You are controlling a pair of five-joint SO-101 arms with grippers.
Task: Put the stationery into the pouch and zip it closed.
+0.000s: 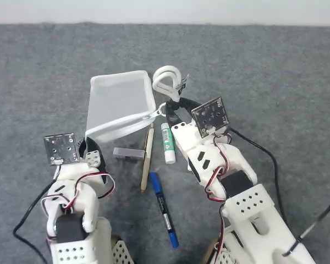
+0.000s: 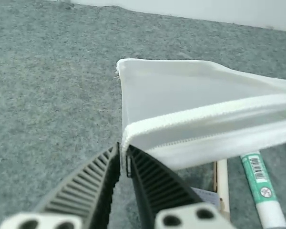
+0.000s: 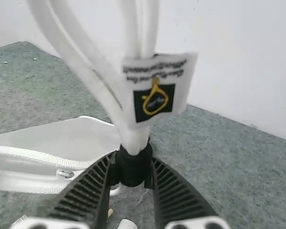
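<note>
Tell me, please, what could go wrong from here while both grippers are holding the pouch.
The left gripper pinches the pouch only at its corner; the fabric may slip out under tension.
The right gripper grips the strap, not the zipper pull, so pulling might drag the pouch.
The blue pen, glue stick, wooden stick and grey block lie outside; freeing a gripper to fetch them may let the pouch sag.

The pouch lay mid-table, its near left corner pinched in the left gripper, its right-end strap clamped in the right gripper; before it, left to right, lay a small block, a thin stick and a glue stick; the pen lay nearer, between the arms.
</note>
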